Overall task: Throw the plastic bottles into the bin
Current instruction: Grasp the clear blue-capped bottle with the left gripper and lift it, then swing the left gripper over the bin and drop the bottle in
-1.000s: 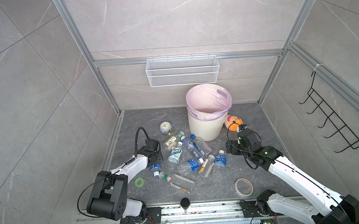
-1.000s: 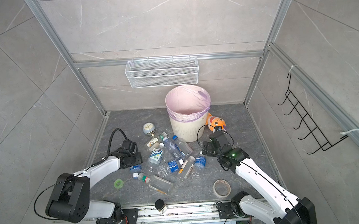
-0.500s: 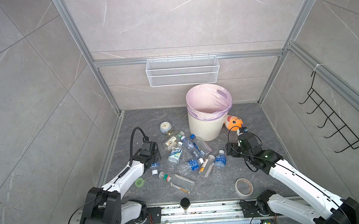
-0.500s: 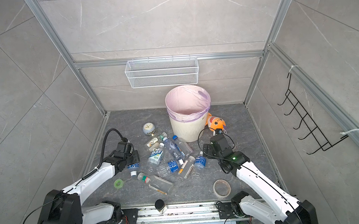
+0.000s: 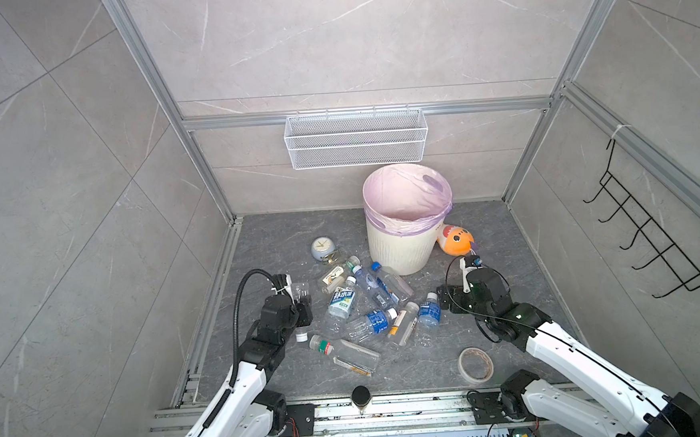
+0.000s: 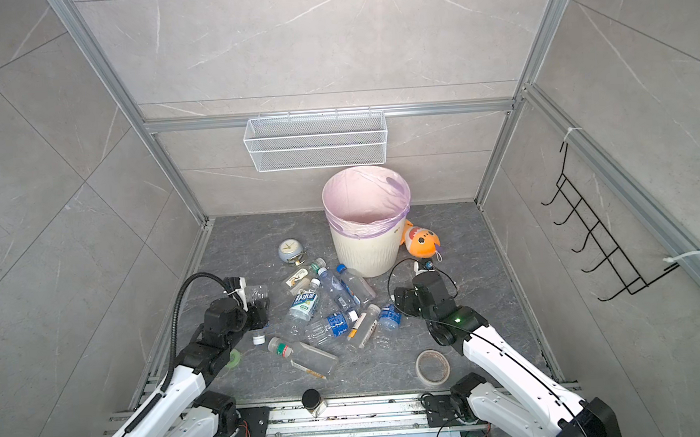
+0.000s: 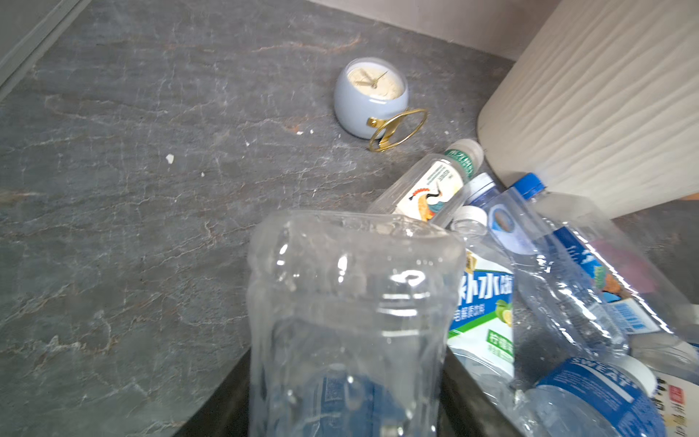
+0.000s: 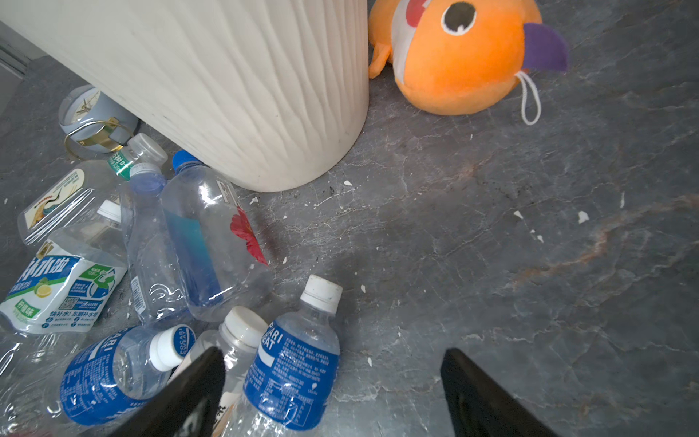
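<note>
One clear bottle (image 7: 351, 302) is clamped in the left tool (image 5: 300, 305); carry it high over the rim of the bin (image 5: 398, 248) before release; right tool (image 8: 333, 355) stands spread, empty.

bin (image 5: 398, 252): cream-white, wavy ribbing
liner (image 5: 405, 199): pale pink-lilac
plush toy (image 5: 457, 241): orange, white patch, purple fin
clock (image 7: 368, 100): pale blue-grey, cream dial, gold stand
clear bottle (image 7: 351, 310): transparent, blue label low in frame
white-capped bottle (image 8: 299, 359), lower centre: blue label, white print
floor (image 5: 266, 241): dark grey, pale veining
</note>
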{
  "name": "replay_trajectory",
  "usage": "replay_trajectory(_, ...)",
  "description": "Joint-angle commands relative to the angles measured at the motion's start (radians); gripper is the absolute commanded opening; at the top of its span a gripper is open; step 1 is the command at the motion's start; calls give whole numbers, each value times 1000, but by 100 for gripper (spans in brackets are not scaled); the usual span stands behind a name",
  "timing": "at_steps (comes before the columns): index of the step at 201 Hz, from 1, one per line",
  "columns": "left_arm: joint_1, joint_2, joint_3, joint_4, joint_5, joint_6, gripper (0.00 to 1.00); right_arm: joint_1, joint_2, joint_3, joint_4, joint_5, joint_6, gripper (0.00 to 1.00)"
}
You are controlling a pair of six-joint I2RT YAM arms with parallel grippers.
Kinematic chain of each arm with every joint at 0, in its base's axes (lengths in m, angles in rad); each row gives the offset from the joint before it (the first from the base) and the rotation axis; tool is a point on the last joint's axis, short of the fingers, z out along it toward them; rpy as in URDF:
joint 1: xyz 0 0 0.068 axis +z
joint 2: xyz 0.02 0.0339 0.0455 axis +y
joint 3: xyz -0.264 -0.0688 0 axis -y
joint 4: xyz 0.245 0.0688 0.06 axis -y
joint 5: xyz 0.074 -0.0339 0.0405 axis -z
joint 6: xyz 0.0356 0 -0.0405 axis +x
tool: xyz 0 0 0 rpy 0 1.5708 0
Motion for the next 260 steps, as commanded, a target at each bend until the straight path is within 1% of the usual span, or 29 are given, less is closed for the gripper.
replay_trajectory(1, -11, -49, -19, 101, 77, 50, 59, 1, -26, -40, 75, -27, -35, 91)
replay_trajectory(18, -20, -75, -29, 121, 112, 58, 59, 1, -32, -60, 94, -30, -41, 91)
replay_trajectory(39, -38, -91, -22, 127, 125, 63, 59, 1, -34, -85, 114, -32, -38, 91)
replay_trajectory(85, -72, -107, 44, 124, 148, 37, 58, 1, -37, -109, 147, -35, -39, 91)
replay_trajectory(122, -99, -82, 161, 124, 172, 29, 56, 1, -31, -120, 170, -41, -39, 91)
replay_trajectory(135, -108, -49, 226, 116, 185, 38, 56, 1, -35, -125, 179, -42, -39, 91)
replay_trajectory(150, -118, 22, 328, 116, 214, 53, 56, 1, -39, -135, 192, -37, -37, 91)
replay_trajectory(167, -131, 135, 465, 150, 258, 73, 56, 1, -42, -143, 197, -28, -28, 92)
replay_trajectory(182, -139, 280, 625, 162, 318, 104, 56, 1, -55, -151, 203, -27, -27, 92)
replay_trajectory(198, -141, 472, 843, 163, 388, 114, 56, 2, -76, -160, 205, -24, -23, 92)
replay_trajectory(210, -143, 629, 1021, 162, 412, 111, 56, 2, -94, -170, 205, -19, -21, 92)
replay_trajectory(225, -143, 842, 1282, 138, 443, 98, 58, 2, -118, -178, 199, -15, -19, 92)
replay_trajectory(242, -141, 1082, 1636, 17, 504, 67, 74, 1, -139, -184, 190, -8, -16, 93)
replay_trajectory(246, -141, 1131, 1713, -7, 518, 61, 80, 2, -142, -186, 187, -6, -14, 93)
replay_trajectory(247, -141, 1141, 1735, -10, 524, 56, 83, 2, -143, -186, 187, -5, -14, 93)
replay_trajectory(250, -141, 1174, 1781, -18, 537, 46, 96, 1, -145, -187, 187, -4, -13, 93)
replay_trajectory(251, -140, 1183, 1800, -23, 542, 43, 98, 1, -146, -187, 187, -3, -13, 93)
replay_trajectory(254, -140, 1212, 1843, -36, 552, 37, 100, 1, -147, -189, 187, -2, -12, 94)
replay_trajectory(260, -140, 1260, 1932, -65, 560, 30, 100, 1, -150, -190, 188, -1, -11, 94)
